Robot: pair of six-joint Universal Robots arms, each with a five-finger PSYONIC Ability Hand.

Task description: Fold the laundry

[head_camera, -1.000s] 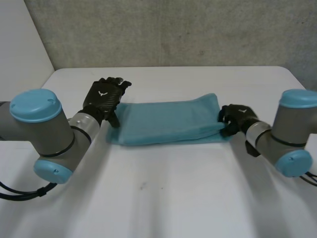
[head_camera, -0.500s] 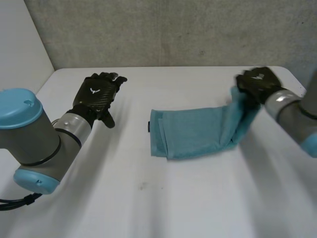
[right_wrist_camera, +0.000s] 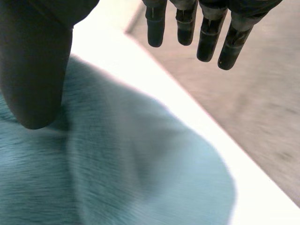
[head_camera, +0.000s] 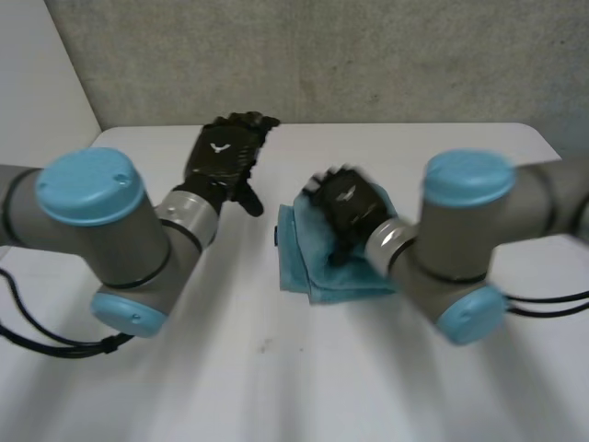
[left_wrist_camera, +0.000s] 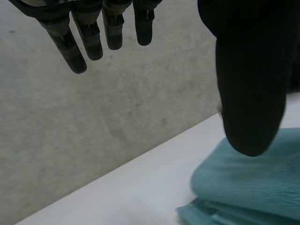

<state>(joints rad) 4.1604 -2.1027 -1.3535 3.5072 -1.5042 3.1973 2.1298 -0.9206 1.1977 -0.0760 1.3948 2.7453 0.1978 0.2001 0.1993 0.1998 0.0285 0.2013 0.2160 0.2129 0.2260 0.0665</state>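
The near half of the white worktop (head_camera: 294, 387) lies bare, with wide open room at 6 o'clock of the cloth. The two arms come in over it, the left arm (head_camera: 101, 239) from 8 o'clock and the right arm (head_camera: 460, 249) from 4 o'clock. A little beyond the middle of the worktop lies the teal towel (head_camera: 315, 276), folded into a compact, layered bundle about as wide as it is deep, so no long axis can be read. Its stacked edges face 9 o'clock and 6 o'clock, with a small dark tab (head_camera: 276, 236) on the 9 o'clock side. The right robot hand (head_camera: 348, 204) is over the top of the bundle. In its wrist view its fingers (right_wrist_camera: 206, 37) are straight and spread from the thumb, clamped on nothing, with the cloth under the palm; whether the thumb tip touches the cloth cannot be told. The left robot hand (head_camera: 224, 161) hangs apart from the towel at its 10 o'clock. Its fingers (left_wrist_camera: 89, 33) are straight, the thumb stands off to one side, and it holds nothing. Bare worktop runs on past both hands toward 12 o'clock, so the towel is well clear of the far edge, and more free surface shows at 3 o'clock behind the right arm. Beyond the far edge rises a rough grey wall (head_camera: 368, 64), meeting a plain white wall (head_camera: 37, 83) at 10 o'clock.
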